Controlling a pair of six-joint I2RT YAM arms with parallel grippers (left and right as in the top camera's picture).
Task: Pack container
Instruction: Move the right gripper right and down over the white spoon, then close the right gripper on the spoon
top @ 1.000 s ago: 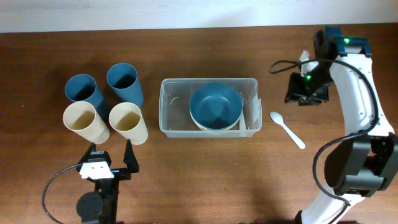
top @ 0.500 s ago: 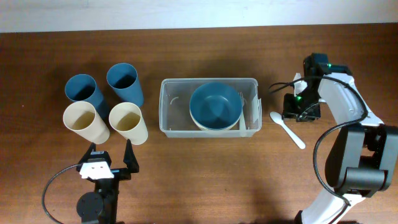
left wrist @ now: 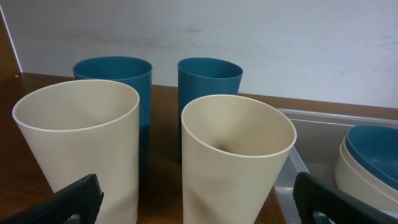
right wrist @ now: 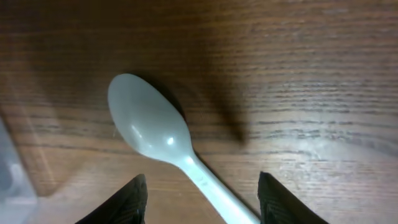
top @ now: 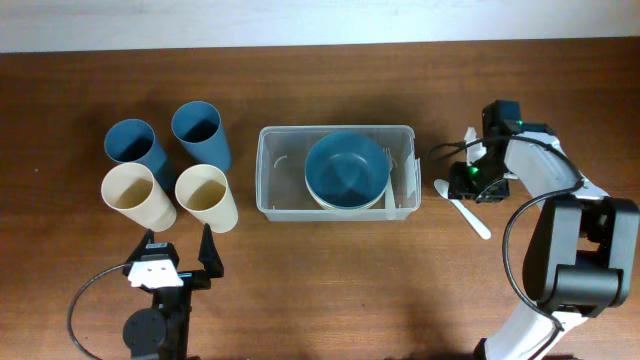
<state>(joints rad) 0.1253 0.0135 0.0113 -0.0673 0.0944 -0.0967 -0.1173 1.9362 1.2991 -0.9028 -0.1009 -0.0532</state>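
Spoon lies on bare tabletop just beside container rim.

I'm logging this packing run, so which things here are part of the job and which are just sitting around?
In the job: container, blue bowl stacked on cream bowl inside it, white spoon on the table, open right gripper poised over it.
Idle for now: two blue cups, two cream cups, open left gripper near them; the cups may go in later.
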